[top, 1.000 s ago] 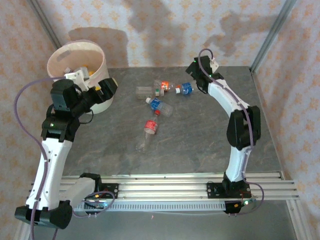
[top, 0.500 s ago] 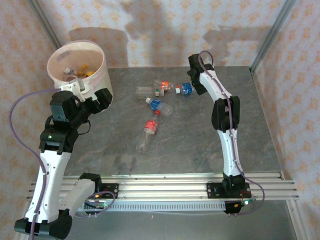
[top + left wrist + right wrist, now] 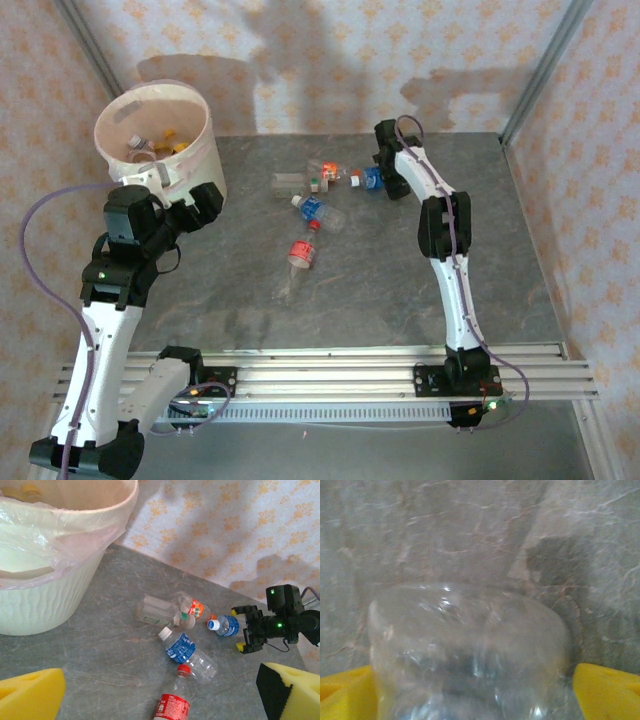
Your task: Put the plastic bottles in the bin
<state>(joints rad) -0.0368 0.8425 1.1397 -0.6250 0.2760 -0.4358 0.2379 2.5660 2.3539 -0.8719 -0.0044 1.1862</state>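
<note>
Pick-up step, grasp not yet made.
The left pincer [image 3: 190, 203] gapes empty beside the ribbed white bin [image 3: 200, 160] and its crinkly pink liner [image 3: 75, 535]; loose bottles [image 3: 310, 208] lie right of it. The right pincer [image 3: 243, 629] stands apart astride a smooth, clear blue-label bottle [image 3: 229, 626]; next, probably, a gentle squeeze, since thin plastic buckles.

The left arm [image 3: 100, 340] and right arm [image 3: 460, 300] share white links, black joints, looping purple cables [image 3: 28, 225]; yellow pads [image 3: 30, 700] line the jaws
</note>
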